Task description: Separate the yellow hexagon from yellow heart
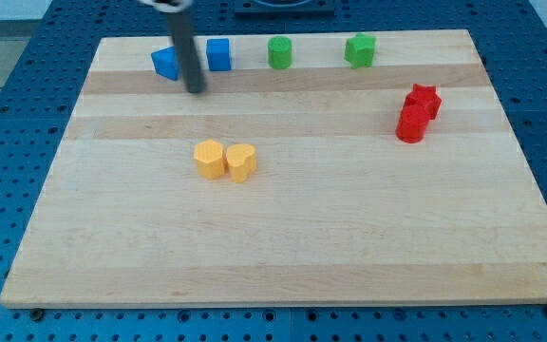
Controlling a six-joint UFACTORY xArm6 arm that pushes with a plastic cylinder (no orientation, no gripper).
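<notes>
The pale wooden board (283,247) showed lengthwise grain in light tan bands and lay on a blue perforated table (8,57). On it sat a yellow hexagon block (210,159), a yellow heart block (241,162), two blue blocks (166,63) (218,54), two green blocks (279,52) (360,49) and two red blocks (411,123) (424,100). The straight rod was dark grey down to my tip (197,90).
</notes>
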